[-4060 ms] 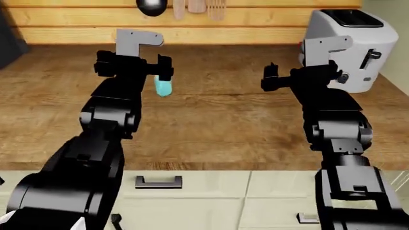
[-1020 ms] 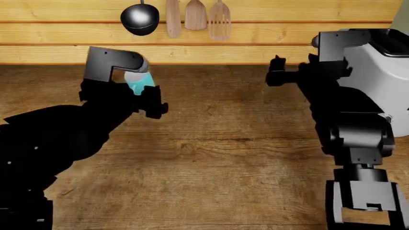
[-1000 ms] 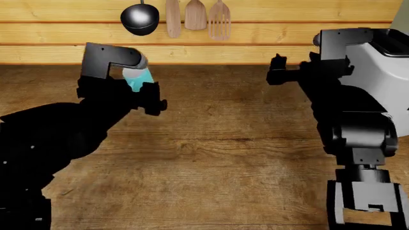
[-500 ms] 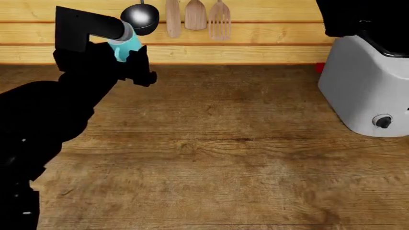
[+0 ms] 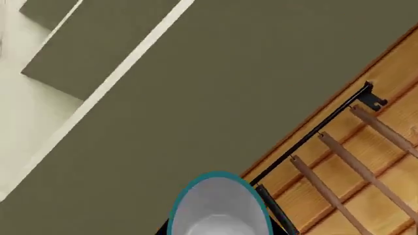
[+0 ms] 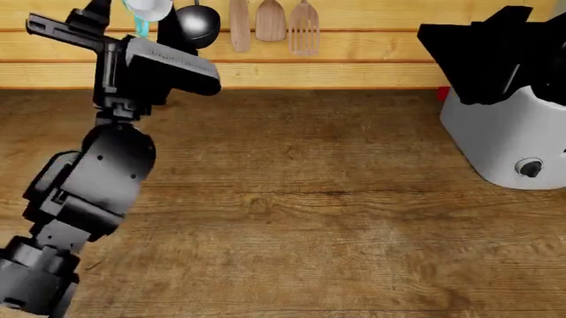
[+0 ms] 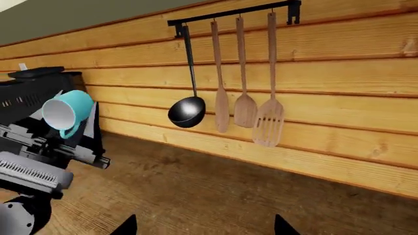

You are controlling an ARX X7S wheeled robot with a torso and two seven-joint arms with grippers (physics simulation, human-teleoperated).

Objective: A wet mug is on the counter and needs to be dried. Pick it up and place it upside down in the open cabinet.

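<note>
The left pincer (image 7: 62, 128) is clamped on the mug (image 7: 67, 111), held high above the tabletop (image 6: 292, 199), close to the plank wall (image 7: 339, 83). From the right wrist camera the cyan mug lies tipped on its side, its pale mouth facing outward and its small handle hanging beneath it. In the head view the mug (image 6: 147, 9) shows at the very top edge, above the raised left arm (image 6: 97, 172) and just beside a black ladle (image 6: 196, 24). The left wrist camera looks into the mug's (image 5: 219, 208) pale inside, with a dull olive surface beyond it and a corner of the wooden wall.

The right pincer (image 7: 203, 226) shows only two dark finger tips at the frame's lower edge, set well apart with nothing between them. In the head view the right arm (image 6: 486, 50) is a black mass in front of the white toaster (image 6: 508, 142), which stands on the tabletop at the right.

On the wall a black rail (image 7: 235, 12) carries the ladle (image 7: 187, 110), two wooden spatulas and a slotted wooden turner (image 7: 268, 125), hanging side by side.
</note>
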